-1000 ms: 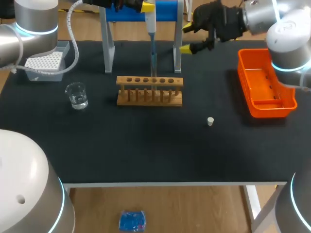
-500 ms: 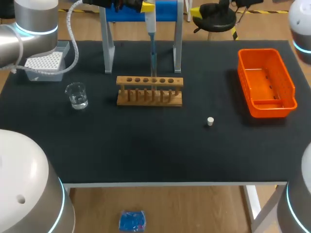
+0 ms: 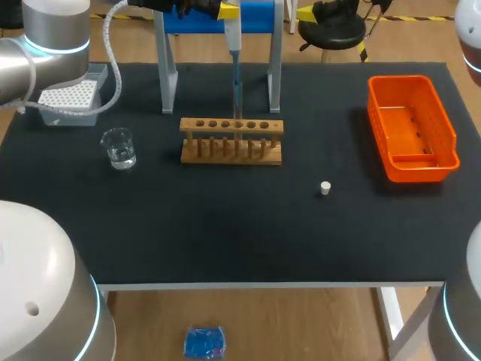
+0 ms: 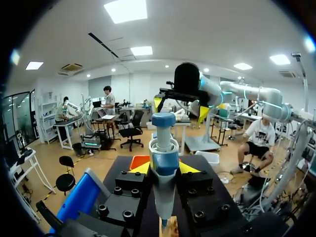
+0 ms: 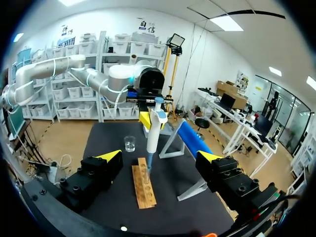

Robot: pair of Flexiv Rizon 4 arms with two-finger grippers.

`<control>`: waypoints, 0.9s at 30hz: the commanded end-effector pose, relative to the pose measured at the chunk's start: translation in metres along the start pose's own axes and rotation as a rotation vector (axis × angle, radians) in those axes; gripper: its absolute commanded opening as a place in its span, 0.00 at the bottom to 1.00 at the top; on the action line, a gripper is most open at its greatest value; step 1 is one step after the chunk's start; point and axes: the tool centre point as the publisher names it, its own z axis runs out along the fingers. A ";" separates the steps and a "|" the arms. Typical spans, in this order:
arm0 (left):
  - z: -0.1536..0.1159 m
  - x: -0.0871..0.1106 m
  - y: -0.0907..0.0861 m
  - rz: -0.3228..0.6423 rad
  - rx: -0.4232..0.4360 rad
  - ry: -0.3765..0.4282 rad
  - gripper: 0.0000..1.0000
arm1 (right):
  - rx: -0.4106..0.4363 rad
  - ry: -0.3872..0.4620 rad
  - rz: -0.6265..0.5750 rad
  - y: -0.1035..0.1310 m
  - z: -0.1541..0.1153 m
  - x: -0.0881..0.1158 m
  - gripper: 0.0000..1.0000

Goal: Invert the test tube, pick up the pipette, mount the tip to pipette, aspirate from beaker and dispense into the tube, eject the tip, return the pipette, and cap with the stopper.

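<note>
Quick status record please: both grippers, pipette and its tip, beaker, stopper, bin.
left gripper: shut on the pipette, held upright above the wooden rack
pipette tip: mounted, its end down at the rack's top, near the middle
right gripper: open, nothing between its fingers, away from the rack
beaker: upright, clear liquid inside, left of the rack
stopper: on the table, right of the rack and nearer the front, alone
orange bin: at the table's right side
</note>
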 end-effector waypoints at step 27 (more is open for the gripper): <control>-0.001 0.000 0.000 0.000 0.000 0.002 0.00 | 0.066 -0.016 0.110 0.086 0.068 -0.009 0.00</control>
